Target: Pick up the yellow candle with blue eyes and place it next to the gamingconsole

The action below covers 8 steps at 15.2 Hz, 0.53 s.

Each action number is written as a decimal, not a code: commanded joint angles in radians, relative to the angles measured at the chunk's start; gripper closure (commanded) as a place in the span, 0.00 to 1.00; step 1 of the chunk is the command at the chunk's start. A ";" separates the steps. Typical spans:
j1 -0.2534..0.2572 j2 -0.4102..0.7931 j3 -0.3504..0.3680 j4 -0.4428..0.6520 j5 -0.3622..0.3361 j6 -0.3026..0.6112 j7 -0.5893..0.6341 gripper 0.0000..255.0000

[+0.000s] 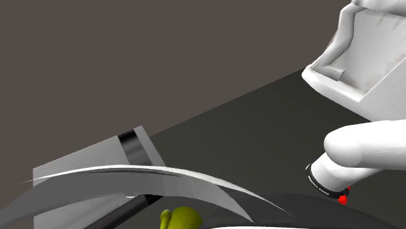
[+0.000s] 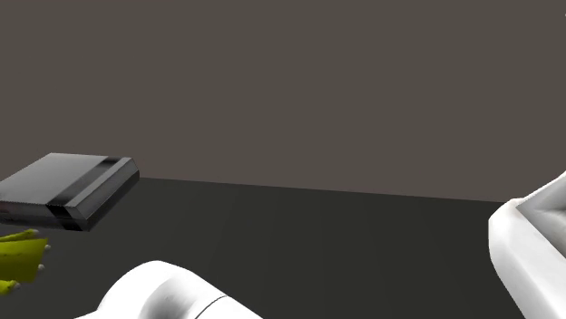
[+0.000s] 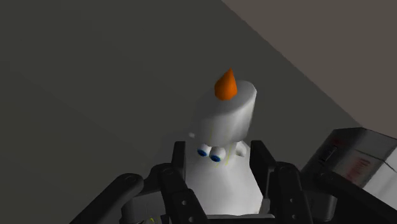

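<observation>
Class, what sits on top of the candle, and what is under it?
An orange flame tops the candle. The gripper clasps its sides and covers whatever lies under it.

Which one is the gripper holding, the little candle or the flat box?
The candle, pale with blue eyes and orange flame, clasped in the gripper; the grey console lies apart.

The console [image 2: 68,188] lies on the work surface [image 2: 317,236] toward the second exterior view's left edge. The candle [image 2: 18,258] is apart from it, nearer that camera, between the gripper's [image 3: 219,153] fingers. An open box [image 2: 531,245] sits well apart at the right.
</observation>
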 commanded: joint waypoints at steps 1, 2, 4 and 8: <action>-0.013 -0.041 0.002 -0.029 -0.057 -0.009 -0.029 1.00; -0.015 -0.070 -0.003 -0.033 -0.025 -0.014 -0.047 1.00; -0.019 -0.140 -0.018 -0.041 0.050 -0.034 -0.088 1.00; -0.030 -0.182 0.001 -0.063 0.105 -0.016 -0.116 1.00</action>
